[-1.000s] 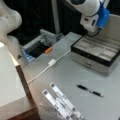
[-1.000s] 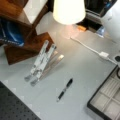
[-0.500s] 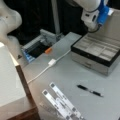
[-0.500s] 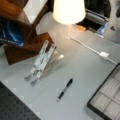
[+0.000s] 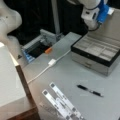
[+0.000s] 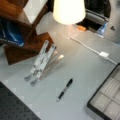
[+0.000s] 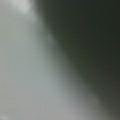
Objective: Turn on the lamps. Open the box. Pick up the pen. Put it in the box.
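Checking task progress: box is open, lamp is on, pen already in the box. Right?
Not quite. The box is open and the lamp is lit, but the pen lies on the table, outside the box, as both front views show.

The large flat box [image 5: 96, 53] with black rim and silvery-grey sides now stands open, its pale lid tilted up at a front view's right, just as a second ago. The pale compartmented inside shows in both front views [image 6: 108, 96]. The white and blue robot arm [image 5: 94, 11] still sits near a front view's top.
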You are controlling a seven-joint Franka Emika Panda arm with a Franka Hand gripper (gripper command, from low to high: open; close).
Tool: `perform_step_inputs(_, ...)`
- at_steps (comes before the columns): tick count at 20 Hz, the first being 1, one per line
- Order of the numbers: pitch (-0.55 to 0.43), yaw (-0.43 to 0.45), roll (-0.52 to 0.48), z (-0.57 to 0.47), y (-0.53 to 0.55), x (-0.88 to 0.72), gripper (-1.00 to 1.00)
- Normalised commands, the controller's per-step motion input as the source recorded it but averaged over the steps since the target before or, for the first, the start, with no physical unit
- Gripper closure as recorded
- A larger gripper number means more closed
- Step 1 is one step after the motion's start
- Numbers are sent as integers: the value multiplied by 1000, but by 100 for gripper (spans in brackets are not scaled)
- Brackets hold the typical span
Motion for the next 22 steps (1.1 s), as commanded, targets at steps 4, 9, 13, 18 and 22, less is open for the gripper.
perform_step_inputs(4, 11, 20, -174, 237, 173, -69, -100)
perform_step_inputs(9, 41, 35, -155, 306, 223, -53, -100)
perform_step_inputs(13, 45, 69, -150, 285, 173, 11, -100)
perform_step_inputs(18, 78, 124, -169, 249, 72, 67, -100)
perform_step_inputs(22, 106, 155, -173, 327, -23, 111, -100)
